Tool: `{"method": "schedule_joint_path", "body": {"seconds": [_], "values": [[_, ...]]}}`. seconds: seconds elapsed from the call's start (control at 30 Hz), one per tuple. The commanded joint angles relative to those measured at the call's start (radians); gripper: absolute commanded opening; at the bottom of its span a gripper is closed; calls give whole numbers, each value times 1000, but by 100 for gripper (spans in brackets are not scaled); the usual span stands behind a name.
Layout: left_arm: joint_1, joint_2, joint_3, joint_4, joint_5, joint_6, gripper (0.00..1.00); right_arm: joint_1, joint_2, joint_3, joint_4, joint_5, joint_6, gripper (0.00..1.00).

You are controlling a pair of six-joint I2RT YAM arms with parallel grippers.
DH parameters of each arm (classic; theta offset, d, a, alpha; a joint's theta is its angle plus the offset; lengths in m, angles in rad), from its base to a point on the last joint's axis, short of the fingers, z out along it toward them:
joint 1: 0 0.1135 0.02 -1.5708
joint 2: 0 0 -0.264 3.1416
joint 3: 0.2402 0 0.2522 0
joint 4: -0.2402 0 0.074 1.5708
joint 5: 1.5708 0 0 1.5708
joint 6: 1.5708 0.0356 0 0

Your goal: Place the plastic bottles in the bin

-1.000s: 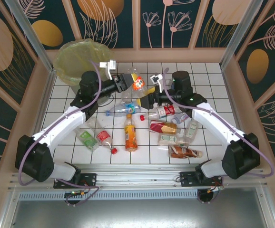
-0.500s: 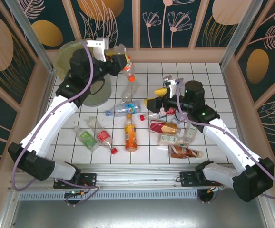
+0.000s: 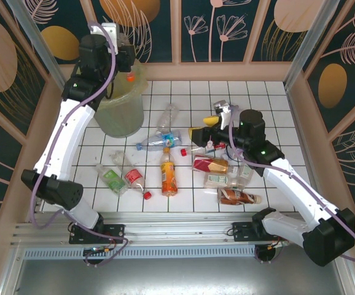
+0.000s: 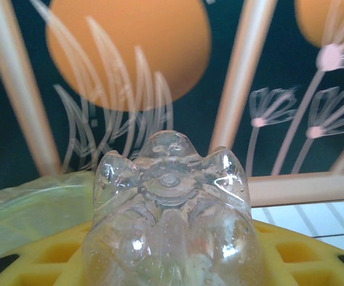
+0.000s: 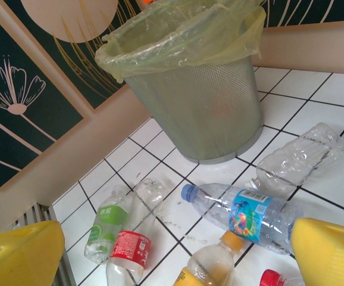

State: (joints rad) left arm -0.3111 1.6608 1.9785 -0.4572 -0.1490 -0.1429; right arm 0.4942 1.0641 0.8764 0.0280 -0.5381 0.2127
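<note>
The bin [image 3: 121, 117] sits at the far-left corner of the tiled surface [image 3: 269, 101], lined with a yellow-green bag [image 5: 178, 36]. Can't tell what's inside it, since the left arm [image 3: 65, 130] is parked right over the top. The left jaws are clamped on a clear bottle [image 4: 169, 202], base facing the wrist camera, with its orange cap [image 3: 130, 77] above the bin's mouth. The right jaws are spread wide with nothing in them, hovering over the loose bottles. A blue-label bottle [image 5: 249, 215] lies on its side between them and the bin.
</note>
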Motion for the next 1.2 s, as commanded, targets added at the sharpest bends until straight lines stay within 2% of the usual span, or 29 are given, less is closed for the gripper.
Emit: {"method": "schedule_joint_path", "body": {"seconds": [0.0,0.3,0.6,1.17], "values": [[28,46,67,-54,-92,80,48,10,-26,-15,33,19,-4,98],[84,205,118,-98,-205,122,49,18,-31,-30,35,29,-5,98],[153,300,74,-131,-173,89,49,20,-23,-25,10,54,-13,98],[182,451,77,-245,-191,26,51,21,-1,-20,-6,75,-18,98]]}}
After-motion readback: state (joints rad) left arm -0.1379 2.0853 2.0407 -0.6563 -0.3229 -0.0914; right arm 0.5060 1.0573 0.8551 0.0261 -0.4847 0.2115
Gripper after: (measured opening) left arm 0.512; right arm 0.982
